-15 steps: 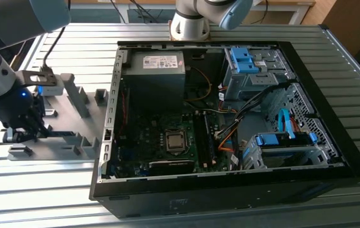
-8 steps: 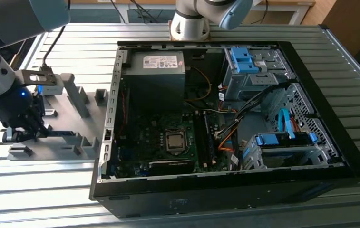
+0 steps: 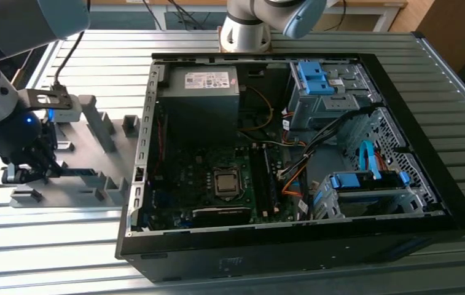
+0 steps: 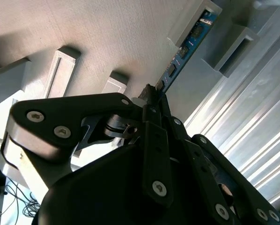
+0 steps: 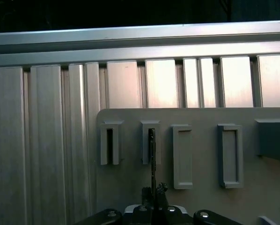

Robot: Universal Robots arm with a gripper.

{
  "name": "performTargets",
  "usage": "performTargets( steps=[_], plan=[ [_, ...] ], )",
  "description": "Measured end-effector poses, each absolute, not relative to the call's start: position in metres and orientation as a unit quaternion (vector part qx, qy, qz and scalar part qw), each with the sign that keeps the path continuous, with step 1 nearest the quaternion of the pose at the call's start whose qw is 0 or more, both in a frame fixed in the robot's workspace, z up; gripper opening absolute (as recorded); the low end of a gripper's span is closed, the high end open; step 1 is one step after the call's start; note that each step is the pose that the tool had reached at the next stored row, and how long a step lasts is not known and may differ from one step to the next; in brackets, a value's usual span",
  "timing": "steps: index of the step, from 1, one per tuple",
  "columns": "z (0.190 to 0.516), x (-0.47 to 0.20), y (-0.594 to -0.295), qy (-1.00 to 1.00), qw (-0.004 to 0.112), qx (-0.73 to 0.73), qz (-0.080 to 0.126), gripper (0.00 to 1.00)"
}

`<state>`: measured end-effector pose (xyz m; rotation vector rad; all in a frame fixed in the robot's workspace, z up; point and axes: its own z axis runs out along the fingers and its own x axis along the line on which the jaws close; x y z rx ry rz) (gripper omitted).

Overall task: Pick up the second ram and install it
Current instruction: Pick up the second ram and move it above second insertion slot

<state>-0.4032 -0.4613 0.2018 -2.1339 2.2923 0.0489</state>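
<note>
The second ram [image 4: 189,44] is a thin blue-green board with dark chips. Its far end sits in the slot of a grey holder block [image 4: 199,21], and its near end lies between the pincer [image 4: 151,96] fingers. In the first wrist view the stick [image 5: 152,154] shows edge-on as a dark line running from a slotted block [image 5: 145,140] to the pincer [image 5: 154,191]. The pincer is closed down narrowly on that near end, its fingertips pressed against both faces of the board. Other grey blocks [image 5: 182,157] stand in a row on the same grey fixture plate [image 5: 126,187], some with open slots. The plate rests on a ribbed aluminium surface [image 5: 46,140]. In the exterior view the pincer [image 3: 26,174] hangs low over the fixture plate [image 3: 85,153] at the exterior view's left, with the arm [image 3: 3,67] rising above it. Just beside the plate, toward the exterior view's right, an open computer case [image 3: 453,203] lies on the surface [image 3: 52,233]. Inside the case are the motherboard [image 3: 199,178], a processor socket [image 3: 226,182] and a grey power supply [image 3: 202,98].
</note>
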Motion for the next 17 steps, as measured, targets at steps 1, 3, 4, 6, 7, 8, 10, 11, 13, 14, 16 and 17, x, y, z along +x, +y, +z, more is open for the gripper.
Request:
performTargets(
  steps=[1,3,4,6,7,8,10,11,13,14,16,17],
  plan=[
    [0.2023,-0.4033,-0.4613,0.732,0.005,-0.681,0.016,0.14],
    [0.2032,-0.4032,-0.4613,0.732,0.005,-0.681,0.016,0.14],
    [0.2036,-0.4032,-0.4613,0.732,0.005,-0.681,0.016,0.14],
    [0.2044,-0.4032,-0.4613,0.732,0.005,-0.681,0.016,0.14],
    [0.2048,-0.4033,-0.4613,0.732,0.005,-0.681,0.016,0.14],
    [0.2053,-0.4033,-0.4613,0.732,0.005,-0.681,0.016,0.14],
    [0.2060,-0.4032,-0.4613,0.732,0.005,-0.681,0.016,0.14],
    [0.2065,-0.4032,-0.4613,0.732,0.005,-0.681,0.016,0.14],
    [0.2071,-0.4032,-0.4613,0.732,0.005,-0.681,0.016,0.14],
    [0.2074,-0.4032,-0.4613,0.732,0.005,-0.681,0.016,0.14],
    [0.2084,-0.4032,-0.4613,0.732,0.005,-0.681,0.016,0.14],
    [0.2086,-0.4032,-0.4613,0.732,0.005,-0.681,0.016,0.14]
  ],
)
